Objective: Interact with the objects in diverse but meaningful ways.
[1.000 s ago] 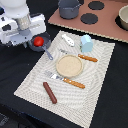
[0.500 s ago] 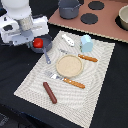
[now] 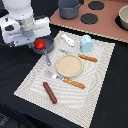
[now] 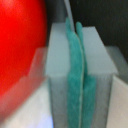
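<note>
One arm works over a striped placemat (image 3: pixel 30 82) laid on a dark table (image 3: pixel 112 100), its white wrist low over the table, left of the mat's far left corner in the exterior view. Its gripper (image 4: pixel 75 75) shows in the wrist view with the two teal-faced fingers (image 4: pixel 70 55) pressed flat together and the saucepan's thin grey rim between them, so the hand is fully narrowed and holds the pan by its rim. Just beside those fingers the red tomato (image 3: pixel 39 45) fills much of the wrist view; whether it touches them cannot be told. In the exterior view the tomato sits in the bowl of the grey long-handled saucepan (image 3: pixel 46 52), whose handle runs toward the near side. Right of the pan lies the small white bottle-like piece (image 3: pixel 68 40), and further right stands the pale blue-white cup (image 3: pixel 86 43), upright. At the middle of the mat rests the round tan plate (image 3: pixel 68 65), with an orange-handled knife (image 3: pixel 86 58) on its far right side and an orange-handled fork (image 3: pixel 67 80) along its near edge. The brown sausage (image 3: pixel 50 92) lies on the mat's near left part, well apart from the plate. A toy stove top (image 3: pixel 107 20) with dark burners and a grey pot (image 3: pixel 69 8) sits at the far side.
</note>
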